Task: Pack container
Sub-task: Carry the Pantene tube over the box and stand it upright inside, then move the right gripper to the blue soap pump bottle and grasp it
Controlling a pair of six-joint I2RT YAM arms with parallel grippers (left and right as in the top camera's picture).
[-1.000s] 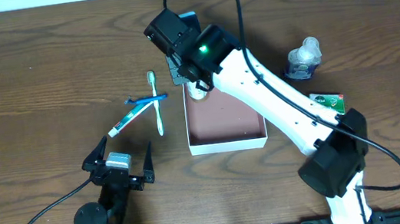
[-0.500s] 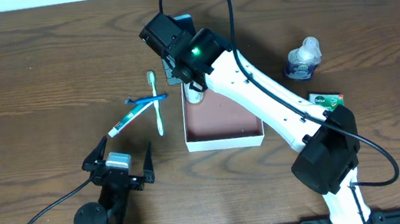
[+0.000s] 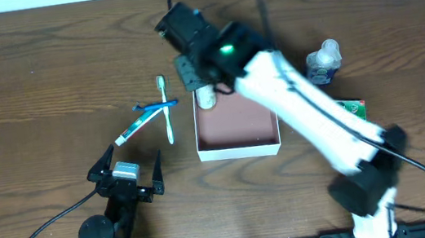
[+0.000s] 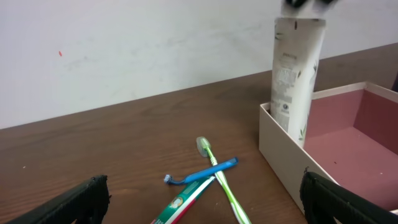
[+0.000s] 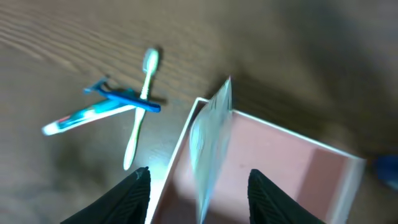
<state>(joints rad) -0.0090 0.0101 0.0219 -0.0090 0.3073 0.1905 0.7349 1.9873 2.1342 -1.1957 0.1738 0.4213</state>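
Note:
The container (image 3: 238, 145), a shallow white-walled box with a reddish-brown floor, sits mid-table. A white tube (image 3: 206, 97) stands in its far-left corner, seen upright against the wall in the left wrist view (image 4: 295, 74). My right gripper (image 3: 197, 78) hovers over it. In the right wrist view the gripper (image 5: 202, 199) is open, with the blurred tube (image 5: 210, 140) between the fingers and a gap on each side. My left gripper (image 3: 125, 173) rests open near the front left and holds nothing (image 4: 205, 211). The container's near wall (image 4: 280, 158) shows at the right of that view.
Left of the container lie a green toothbrush (image 3: 166, 118), a blue razor (image 3: 153, 106) and a toothpaste tube (image 3: 135, 129), crossed over each other. A small clear bottle (image 3: 323, 62) and a green packet (image 3: 351, 106) lie to the right.
The right gripper has gone from shut to open, letting go of the white tube in the container's corner. Its arm is blurred, shifting back and right. The left arm is still.

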